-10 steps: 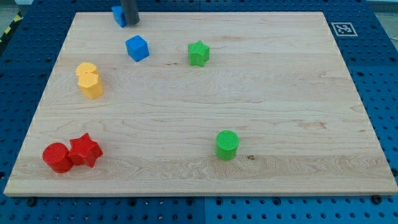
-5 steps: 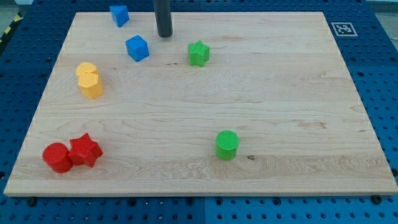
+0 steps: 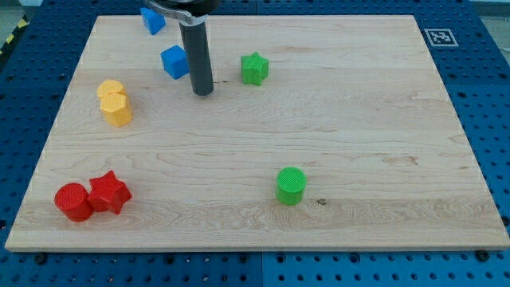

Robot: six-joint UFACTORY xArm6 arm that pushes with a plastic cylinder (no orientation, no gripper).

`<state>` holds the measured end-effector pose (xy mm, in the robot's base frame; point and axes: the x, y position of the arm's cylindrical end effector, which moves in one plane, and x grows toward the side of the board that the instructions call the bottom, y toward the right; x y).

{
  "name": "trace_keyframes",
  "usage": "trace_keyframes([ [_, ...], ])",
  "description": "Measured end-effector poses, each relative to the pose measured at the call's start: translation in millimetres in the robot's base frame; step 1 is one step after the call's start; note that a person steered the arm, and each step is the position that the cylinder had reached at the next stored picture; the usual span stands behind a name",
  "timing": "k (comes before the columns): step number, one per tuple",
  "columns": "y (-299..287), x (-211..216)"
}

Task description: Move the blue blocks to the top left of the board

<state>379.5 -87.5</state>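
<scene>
A wooden board (image 3: 335,119) fills the frame. The dark rod carries no claw; its tip (image 3: 203,92) rests just right of and below a blue cube (image 3: 174,61) in the upper left. A second blue block (image 3: 153,20) sits at the top edge, farther left.

1. My tip (image 3: 203,92) rests on the board (image 3: 358,119), just right of and slightly nearer than the blue cube (image 3: 174,61).
2. Second blue block (image 3: 152,19) at top edge.
3. Green star (image 3: 254,68) right of tip.
4. Yellow blocks (image 3: 115,103) left.
5. Red cylinder (image 3: 72,201) and red star (image 3: 109,192) touching, near left.
6. Green cylinder (image 3: 291,185) near centre.
</scene>
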Motion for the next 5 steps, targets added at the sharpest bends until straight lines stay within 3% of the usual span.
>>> trace_keyframes([
  [5,-38,-60],
])
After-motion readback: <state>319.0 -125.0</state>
